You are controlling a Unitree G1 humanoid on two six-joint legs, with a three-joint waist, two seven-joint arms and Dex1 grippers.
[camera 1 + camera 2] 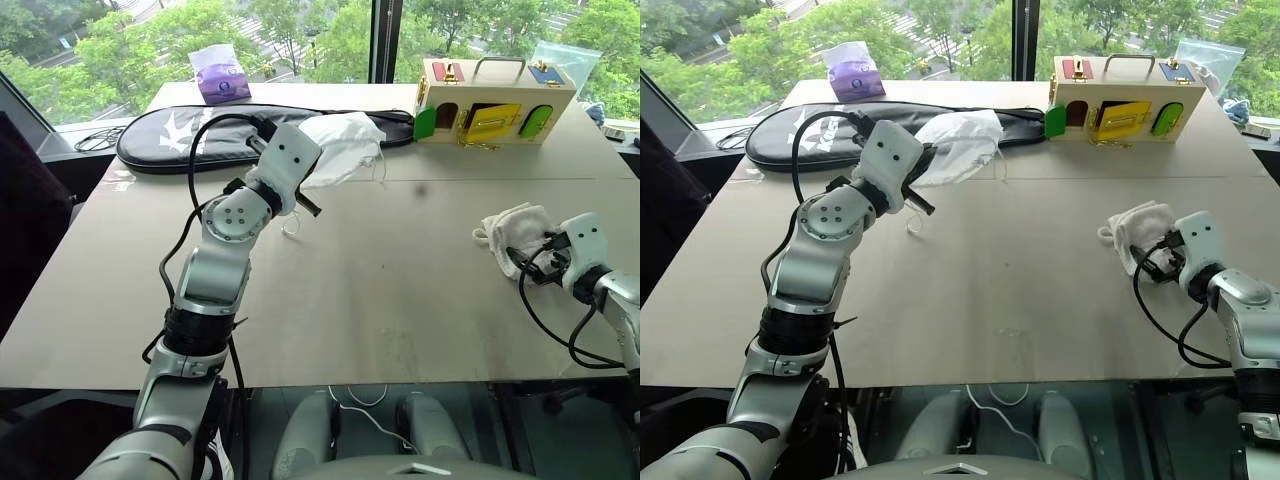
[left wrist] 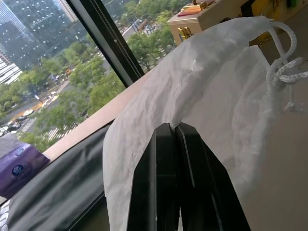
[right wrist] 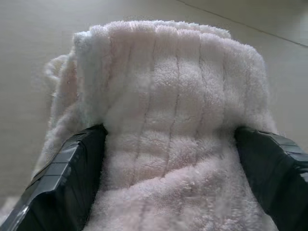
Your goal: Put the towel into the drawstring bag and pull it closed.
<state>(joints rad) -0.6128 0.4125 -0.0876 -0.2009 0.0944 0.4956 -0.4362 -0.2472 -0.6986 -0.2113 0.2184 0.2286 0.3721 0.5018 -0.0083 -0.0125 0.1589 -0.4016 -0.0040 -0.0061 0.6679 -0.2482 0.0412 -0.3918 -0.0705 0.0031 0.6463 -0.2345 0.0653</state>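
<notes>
The drawstring bag (image 1: 345, 145), thin, white and crinkly, hangs above the far middle of the table. My left gripper (image 2: 173, 127) is shut on a fold of the bag (image 2: 216, 82). The bag's white cord (image 2: 284, 72) dangles in loops at its edge. The towel (image 1: 512, 228), a pale fluffy bundle, lies on the table at the right. My right gripper (image 1: 537, 256) is open, and its two black fingers (image 3: 72, 163) stand on either side of the towel (image 3: 168, 72), close against it.
A long black racket case (image 1: 180, 135) lies across the back of the table (image 1: 380, 300), just behind the bag. A wooden box with coloured doors (image 1: 495, 100) stands at the back right, and a purple tissue pack (image 1: 222, 78) at the back left.
</notes>
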